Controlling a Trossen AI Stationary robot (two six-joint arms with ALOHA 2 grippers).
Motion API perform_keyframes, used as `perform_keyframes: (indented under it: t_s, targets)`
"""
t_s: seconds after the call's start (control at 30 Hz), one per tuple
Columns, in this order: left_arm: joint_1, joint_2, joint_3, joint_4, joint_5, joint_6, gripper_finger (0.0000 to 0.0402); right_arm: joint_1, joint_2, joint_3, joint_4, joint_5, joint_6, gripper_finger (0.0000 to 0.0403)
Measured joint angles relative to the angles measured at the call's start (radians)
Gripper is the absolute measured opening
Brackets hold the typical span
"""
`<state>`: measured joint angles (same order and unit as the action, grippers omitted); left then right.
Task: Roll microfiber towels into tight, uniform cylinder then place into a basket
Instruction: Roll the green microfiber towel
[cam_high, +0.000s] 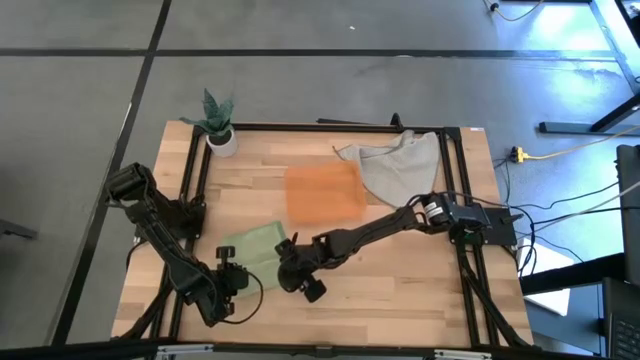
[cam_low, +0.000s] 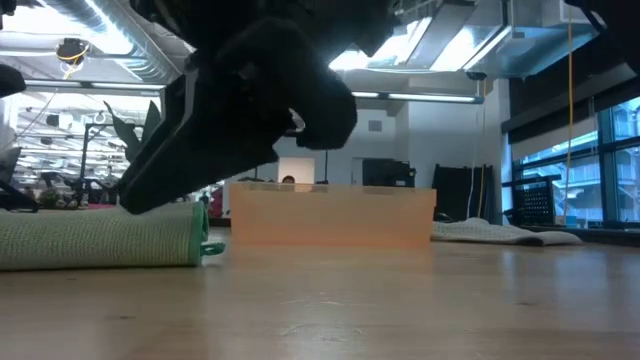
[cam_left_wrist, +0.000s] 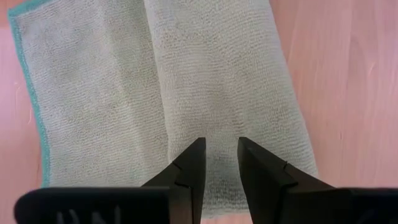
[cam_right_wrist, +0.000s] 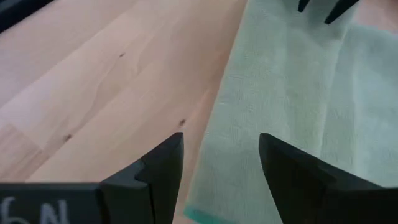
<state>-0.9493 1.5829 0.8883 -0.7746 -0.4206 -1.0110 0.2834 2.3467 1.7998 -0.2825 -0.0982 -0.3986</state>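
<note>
Nearby, basket (cam_high: 323, 194); grey cloth (cam_high: 400, 165); plant pot (cam_high: 222, 141)

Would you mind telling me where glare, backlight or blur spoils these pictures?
High view: window glare washes the floor at upper right; the table is evenly lit. Low view: ceiling lights backlight a dark, blurred arm; the green towel and basket are soft. Left wrist view: the left gripper is crisp, towel weave sharp. Right wrist view: the right gripper is slightly soft.

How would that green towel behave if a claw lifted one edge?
The green towel would probably droop: it lies folded flat and soft on the table. It likely weighs little, being thin. Its nubbly weave should grip, not slip.
</note>
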Motion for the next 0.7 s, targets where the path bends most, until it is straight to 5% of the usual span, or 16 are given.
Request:
perform_keyframes:
  t_s: [0.47, 0.7]
  targets:
    - [0.000, -0.001, 0.001, 0.001, 0.002, -0.007, 0.0086, 0.014, 0.076, 0.004, 0.034, 0.189, -0.006, 0.0205]
    - [0.000, -0.001, 0.001, 0.002, 0.003, -0.008, 0.0086, 0.014, 0.082, 0.003, 0.042, 0.273, 0.024, 0.0115]
